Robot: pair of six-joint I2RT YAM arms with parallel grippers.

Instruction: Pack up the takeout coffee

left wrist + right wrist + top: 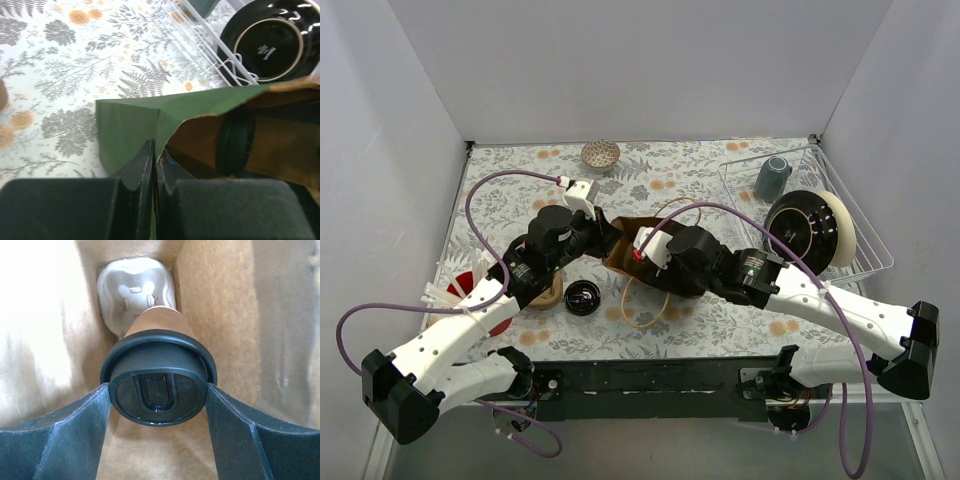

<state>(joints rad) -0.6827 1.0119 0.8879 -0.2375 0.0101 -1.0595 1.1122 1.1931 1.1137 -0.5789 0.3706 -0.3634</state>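
My right gripper (158,405) clamps takeout coffee (158,390) inside green paper bag (130,120) at table centre — left gripper (153,175) pinched on bag's rim.

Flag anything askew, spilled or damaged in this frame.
Nothing spilled or damaged. The takeout coffee sits lidded between the right gripper fingers, inside the bag, above a moulded pulp tray. The left gripper pinches the bag's rim. One spare black lid lies loose on the table.
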